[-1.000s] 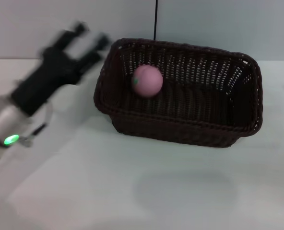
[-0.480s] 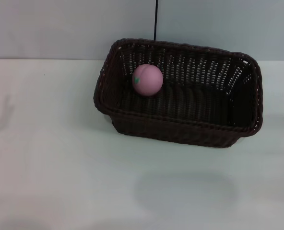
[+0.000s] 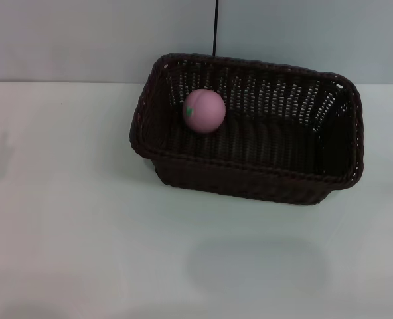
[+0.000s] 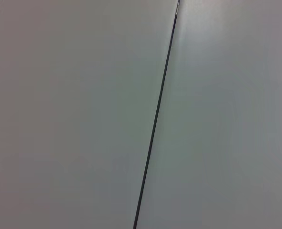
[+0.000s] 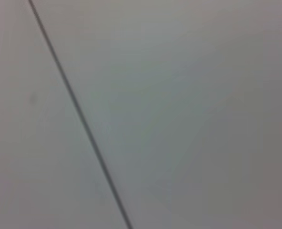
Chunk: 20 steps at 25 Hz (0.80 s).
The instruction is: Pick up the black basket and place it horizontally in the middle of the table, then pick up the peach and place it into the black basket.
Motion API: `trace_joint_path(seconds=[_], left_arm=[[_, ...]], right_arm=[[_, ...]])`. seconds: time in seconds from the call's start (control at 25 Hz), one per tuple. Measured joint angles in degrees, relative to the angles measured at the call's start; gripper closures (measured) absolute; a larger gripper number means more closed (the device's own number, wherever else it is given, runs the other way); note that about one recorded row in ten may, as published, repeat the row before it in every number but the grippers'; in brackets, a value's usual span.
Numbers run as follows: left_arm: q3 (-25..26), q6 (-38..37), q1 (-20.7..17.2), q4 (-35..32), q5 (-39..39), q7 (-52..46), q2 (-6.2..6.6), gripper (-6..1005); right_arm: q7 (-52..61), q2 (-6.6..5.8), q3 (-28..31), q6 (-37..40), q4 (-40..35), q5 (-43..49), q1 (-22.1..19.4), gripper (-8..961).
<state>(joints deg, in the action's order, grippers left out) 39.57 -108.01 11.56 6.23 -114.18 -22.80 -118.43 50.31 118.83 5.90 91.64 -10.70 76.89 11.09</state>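
Note:
The black basket (image 3: 249, 176) lies lengthwise across the far middle of the white table (image 3: 83, 219), upright and open to the top. The peach (image 3: 204, 111), pale pink with a small green mark, rests inside it at the basket's left end, against the back wall. Neither gripper shows in the head view. Both wrist views show only a plain grey surface crossed by a thin dark line, with no fingers, basket or peach in them.
A grey wall stands behind the table with a thin dark vertical seam (image 3: 216, 26) above the basket. A faint shadow (image 3: 4, 149) lies on the table at the far left edge.
The left arm, blurred at the left a second ago with its fingers near the basket's left end, has withdrawn out of the head view. The basket and peach have not moved.

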Motion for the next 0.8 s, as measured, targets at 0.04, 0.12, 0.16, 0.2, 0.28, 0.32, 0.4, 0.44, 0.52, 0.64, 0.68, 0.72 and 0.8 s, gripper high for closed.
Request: trace_joint_path(seconds=[0.04, 0.12, 0.16, 0.2, 0.28, 0.32, 0.4, 0.44, 0.52, 0.64, 0.68, 0.72, 0.8], left_arm=[[0.00, 0.08, 0.03, 0.13, -0.05, 0.00, -0.01, 184], [0.02, 0.24, 0.12, 0.43, -0.05, -0.08, -0.02, 184], [0.06, 0.13, 0.25, 0.47, -0.08, -0.22, -0.03, 185], [0.06, 0.13, 0.25, 0.47, -0.08, -0.22, -0.03, 185], [0.04, 0.05, 0.36, 0.51, -0.14, -0.25, -0.04, 185], [0.00, 0.03, 0.41, 0.53, -0.19, -0.25, -0.04, 185], [-0.07, 0.08, 0.54, 0.55, -0.22, -0.26, -0.05, 185], [-0.09, 0.14, 0.62, 0.55, -0.23, -0.27, -0.04, 185], [-0.15, 0.29, 0.91, 0.57, -0.25, -0.31, -0.05, 185], [-0.31, 0.42, 1.36, 0.59, -0.33, -0.36, -0.04, 184], [-0.32, 0.44, 1.45, 0.60, -0.35, -0.36, -0.02, 184], [-0.32, 0.49, 1.60, 0.61, -0.36, -0.37, 0.01, 184], [-0.32, 0.60, 1.78, 0.62, -0.36, -0.37, 0.03, 184]], right_arm=[[-0.06, 0.00, 0.51, -0.40, 0.10, 0.00, -0.30, 294], [-0.09, -0.01, 1.43, -1.14, 0.13, 0.00, -0.78, 294], [-0.10, -0.01, 2.36, -1.68, 0.17, 0.00, -1.07, 294], [-0.10, -0.01, 2.36, -1.68, 0.17, 0.00, -1.07, 294], [-0.11, -0.01, 3.06, -2.11, 0.22, 0.01, -1.15, 294], [-0.12, -0.01, 3.21, -2.28, 0.23, 0.01, -1.15, 294], [-0.12, -0.01, 3.27, -2.41, 0.24, 0.01, -1.16, 294], [-0.12, -0.01, 3.29, -2.44, 0.24, 0.01, -1.16, 294], [-0.13, -0.01, 3.54, -2.54, 0.27, 0.01, -1.16, 294], [-0.13, 0.01, 3.99, -2.93, 0.33, 0.01, -1.16, 294], [-0.12, 0.03, 4.01, -3.15, 0.33, 0.01, -1.19, 294], [-0.13, 0.05, 4.02, -3.34, 0.33, 0.01, -1.22, 294], [-0.13, 0.06, 4.04, -3.65, 0.33, 0.01, -1.25, 294]])
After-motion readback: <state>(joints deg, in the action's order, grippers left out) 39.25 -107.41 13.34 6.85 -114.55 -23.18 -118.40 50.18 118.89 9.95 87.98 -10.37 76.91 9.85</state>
